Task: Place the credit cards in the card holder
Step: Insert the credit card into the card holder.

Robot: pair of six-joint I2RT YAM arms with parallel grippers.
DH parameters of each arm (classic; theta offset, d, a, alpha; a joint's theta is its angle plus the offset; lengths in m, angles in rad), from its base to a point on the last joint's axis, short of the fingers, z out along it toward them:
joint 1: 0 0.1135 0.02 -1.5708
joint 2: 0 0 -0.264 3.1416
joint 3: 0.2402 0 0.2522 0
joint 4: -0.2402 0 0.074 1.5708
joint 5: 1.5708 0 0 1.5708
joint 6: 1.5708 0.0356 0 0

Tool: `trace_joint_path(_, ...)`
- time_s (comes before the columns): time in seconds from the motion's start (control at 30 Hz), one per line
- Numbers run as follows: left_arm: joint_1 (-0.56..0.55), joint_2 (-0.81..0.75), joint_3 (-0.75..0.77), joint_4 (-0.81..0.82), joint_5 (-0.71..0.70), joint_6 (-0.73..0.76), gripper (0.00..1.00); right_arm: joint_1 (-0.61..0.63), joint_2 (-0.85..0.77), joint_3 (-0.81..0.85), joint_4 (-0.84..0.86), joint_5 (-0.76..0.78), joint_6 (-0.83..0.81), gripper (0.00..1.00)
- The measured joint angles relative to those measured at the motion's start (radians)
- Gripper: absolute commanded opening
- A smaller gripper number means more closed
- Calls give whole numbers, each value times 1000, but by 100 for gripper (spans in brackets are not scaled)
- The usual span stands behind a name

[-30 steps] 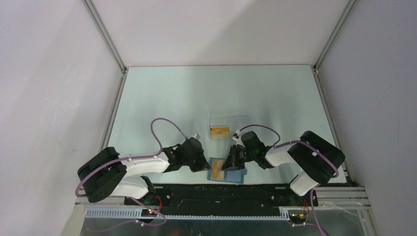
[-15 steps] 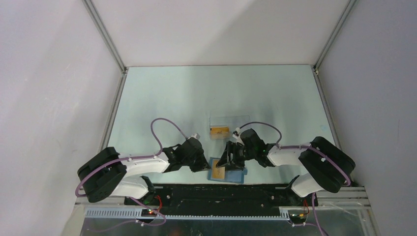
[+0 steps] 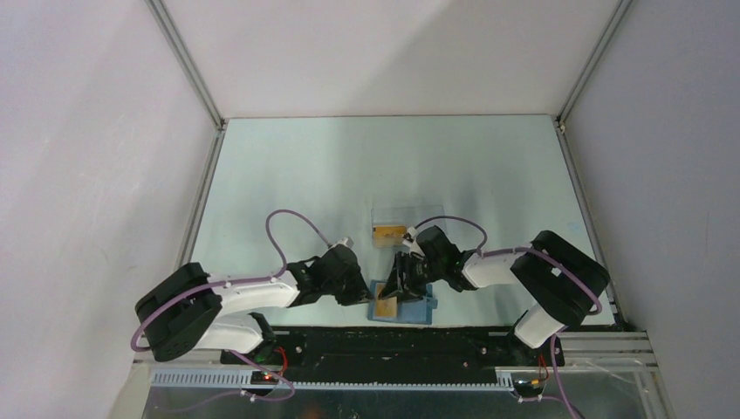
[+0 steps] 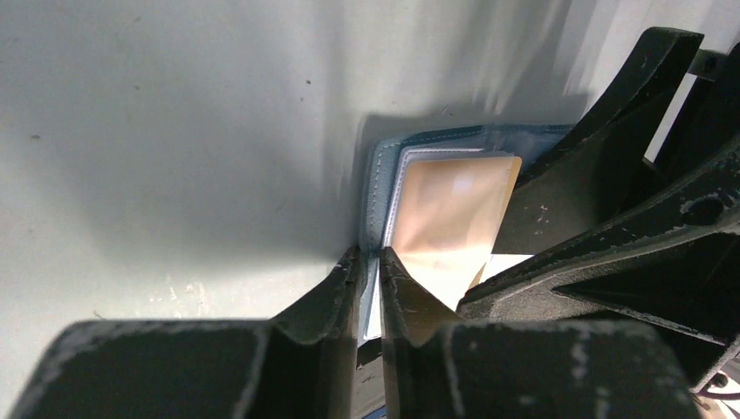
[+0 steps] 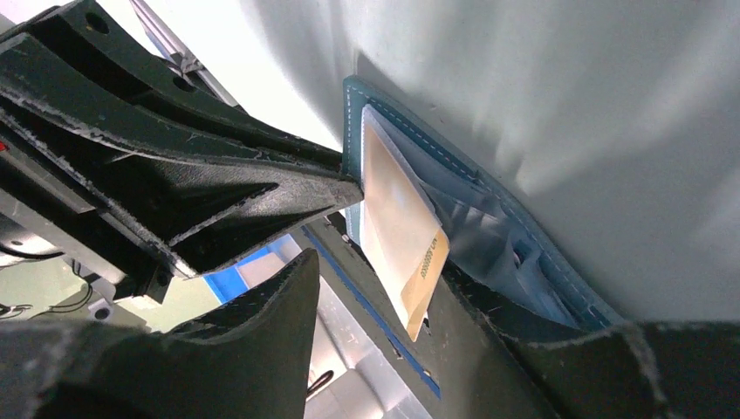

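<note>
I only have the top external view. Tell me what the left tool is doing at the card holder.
Observer: The left tool pinches the card holder by its stitched edge, fingertips nearly together.
Operator: Report the card.
Observer: The orange-gold card looks only partly tucked into the holder beside the clear pocket. Its end with printed digits sticks out.
Operator: Now the right tool.
Observer: The right tool stands open, one finger on either side of the card, not gripping it.
</note>
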State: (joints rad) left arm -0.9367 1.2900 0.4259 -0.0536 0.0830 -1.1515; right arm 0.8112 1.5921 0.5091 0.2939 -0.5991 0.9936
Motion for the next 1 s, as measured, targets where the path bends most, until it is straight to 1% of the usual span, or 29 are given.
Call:
trace_joint_path(0.1,0,-20,-7,-12,-5,-1,26,10,14,24,-22,2,-3,52)
trace_joint_path(0.2,-1,-46,-15,-23,-15,-2,30,16,14,37,-46,12,-13,56)
trace_joint_path(0.23,-1,-58,-21,-26,-21,-3,31,16,14,42,-57,12,-19,59)
trace_joint_path(0.37,-2,-111,-35,-43,-36,-14,35,27,4,74,-119,23,-47,68)
trace_joint_path(0.57,-2,-189,-57,-61,-66,-38,40,53,-37,136,-285,98,-116,74)
trace_joint_path(0.67,4,-201,-62,-63,-73,-40,41,64,-56,157,-359,135,-140,78)
trace_joint_path(0.77,11,-200,-64,-66,-73,-44,42,75,-69,175,-417,169,-161,78)
trace_joint_path(0.83,16,-197,-64,-65,-73,-44,42,80,-74,180,-440,185,-170,77)
trace_joint_path(0.9,19,-190,-64,-65,-72,-43,41,84,-76,185,-450,192,-177,70)
trace_joint_path(0.93,20,-183,-64,-64,-71,-43,41,86,-75,186,-454,196,-183,64)
trace_joint_path(1.0,22,-167,-64,-63,-65,-42,40,87,-70,187,-462,201,-192,60)
